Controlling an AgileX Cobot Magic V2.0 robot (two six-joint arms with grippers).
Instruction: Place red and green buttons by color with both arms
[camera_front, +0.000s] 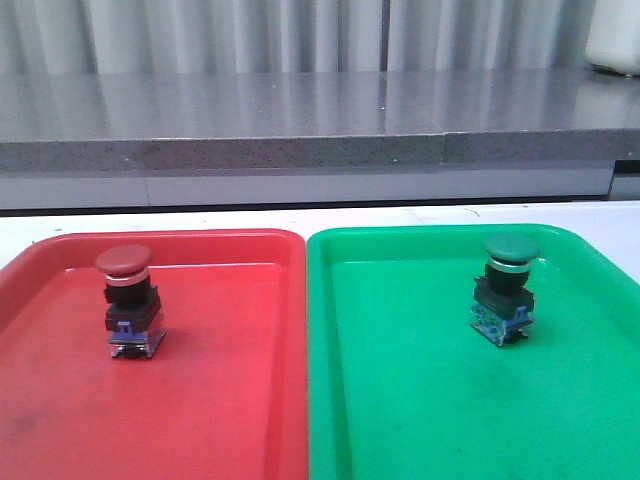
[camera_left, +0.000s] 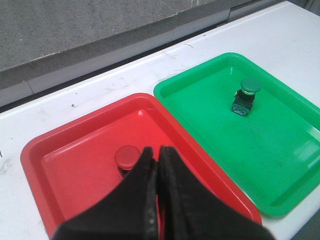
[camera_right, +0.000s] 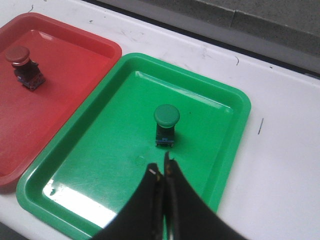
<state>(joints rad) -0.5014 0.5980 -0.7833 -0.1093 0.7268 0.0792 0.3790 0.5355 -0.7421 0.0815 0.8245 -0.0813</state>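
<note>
The red button (camera_front: 128, 300) stands upright in the red tray (camera_front: 220, 400). The green button (camera_front: 506, 287) stands upright in the green tray (camera_front: 420, 400). Neither arm shows in the front view. In the left wrist view my left gripper (camera_left: 158, 152) is shut and empty, raised above the red tray (camera_left: 75, 170), with the red button (camera_left: 128, 157) just beyond its tips. In the right wrist view my right gripper (camera_right: 162, 167) is shut and empty above the green tray (camera_right: 110, 160), short of the green button (camera_right: 166, 124).
The two trays lie side by side on a white table (camera_front: 300, 215). A grey stone ledge (camera_front: 300, 130) runs behind the table. The green button (camera_left: 247, 95) and the red button (camera_right: 23, 66) also show in the opposite wrist views.
</note>
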